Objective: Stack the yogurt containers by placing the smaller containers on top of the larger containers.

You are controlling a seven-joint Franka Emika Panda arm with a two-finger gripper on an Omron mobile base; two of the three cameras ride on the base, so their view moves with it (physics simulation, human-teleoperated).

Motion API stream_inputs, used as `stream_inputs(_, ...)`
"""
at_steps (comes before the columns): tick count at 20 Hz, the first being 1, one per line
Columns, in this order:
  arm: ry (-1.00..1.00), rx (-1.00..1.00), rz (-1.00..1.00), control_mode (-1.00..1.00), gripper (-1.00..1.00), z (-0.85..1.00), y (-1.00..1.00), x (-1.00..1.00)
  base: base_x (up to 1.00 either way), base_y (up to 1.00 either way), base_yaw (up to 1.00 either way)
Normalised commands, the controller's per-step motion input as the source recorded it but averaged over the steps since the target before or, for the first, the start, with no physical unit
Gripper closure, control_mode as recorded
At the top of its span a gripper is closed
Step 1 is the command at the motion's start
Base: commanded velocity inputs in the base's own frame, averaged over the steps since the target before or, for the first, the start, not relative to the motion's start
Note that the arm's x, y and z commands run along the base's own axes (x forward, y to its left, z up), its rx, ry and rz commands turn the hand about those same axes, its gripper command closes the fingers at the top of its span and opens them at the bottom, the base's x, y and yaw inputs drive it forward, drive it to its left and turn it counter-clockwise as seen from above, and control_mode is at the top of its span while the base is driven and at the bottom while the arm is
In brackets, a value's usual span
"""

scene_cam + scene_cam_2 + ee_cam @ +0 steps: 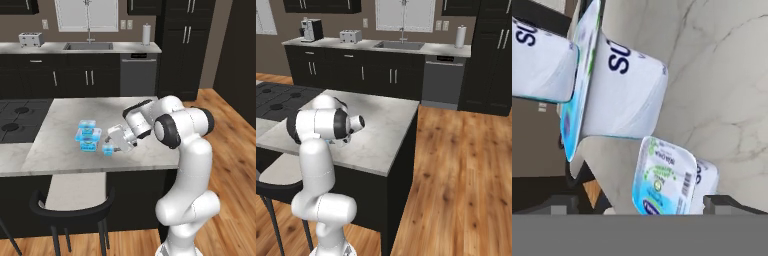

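**Pincer wide open beside the smallest cup**

The marble island counter (pixel 75 150) carries everything I work on. On it, toward its front edge, sits the large yogurt container (pixel 88 144), and the medium yogurt container (pixel 86 126) sits above it; from my left base camera the two read as one stack, though I cannot tell how squarely the upper one sits. In my hand camera the large one (pixel 619 95) appears as a white-sided tub with dark lettering and a broad blue rim, the medium one (pixel 542 62) beyond that rim.

The tiny yogurt container (pixel 108 149) stands on the counter just beside the large one, apart from the stack. My hand camera shows its printed lid (pixel 664 177) close in front of me, between my fingertips.

My pincer (pixel 113 145) hangs low by this tiny cup, jaws spread fully wide, holding nothing.
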Motion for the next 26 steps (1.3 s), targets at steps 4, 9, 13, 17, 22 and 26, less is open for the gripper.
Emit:
stream_inputs(4,0.00,-0.05,0.00,-1.00,-1.00,-0.42,0.00,0.17,0.00,0.00,0.00)
stream_inputs(9,0.00,-0.05,0.00,-1.00,-1.00,-0.49,0.00,0.18,0.00,0.00,0.00)
stream_inputs(13,0.00,-0.05,0.00,-1.00,-1.00,-0.53,0.00,0.21,0.00,0.00,0.00)
stream_inputs(17,0.00,-0.04,0.00,-1.00,-1.00,-0.50,-0.01,0.23,0.00,0.00,0.00)
stream_inputs(22,0.00,-0.02,0.00,-1.00,-1.00,-0.46,-0.07,0.17,0.00,0.00,0.00)
stream_inputs(26,0.00,-0.01,0.00,-1.00,-1.00,-0.42,-0.12,0.04,0.00,0.00,0.00)
